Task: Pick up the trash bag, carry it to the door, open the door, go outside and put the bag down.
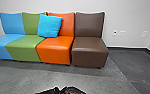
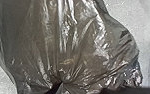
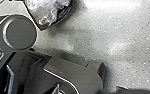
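Whether the left gripper is open or closed, I cannot tell, nor can I make out its hold on the plastic. The trash bag (image 2: 73, 45) is right in front of the left wrist camera, dark and see-through, its shiny folds drawing together at one gathered spot beside a small dark wedge (image 2: 56, 88). Pale speckled floor (image 2: 144, 15) lies beyond it. I can't say whether the bag touches that floor.

The right gripper's opening I can't tell either. On that side, a shiny, crumpled piece of plastic (image 3: 49, 12) comes down to a dark-edged point near the round end of the robot's own jointed bar (image 3: 21, 33), with speckled floor beyond.

Ahead of the robot, along a pale wall (image 1: 128, 15), four armless chairs stand in a row: blue (image 1: 11, 23), green (image 1: 24, 48), orange (image 1: 56, 47) and brown (image 1: 89, 45). Leaning across the backs of the green and orange ones is a bright turquoise cushion (image 1: 49, 25). Outlet plates (image 1: 122, 33) dot the wall beside the brown chair, above a dark baseboard (image 1: 126, 48). Grey flooring runs in front of the seats, darker over to the right. Nearest the robot are black, lumpy shapes (image 1: 72, 90) that I can't identify.
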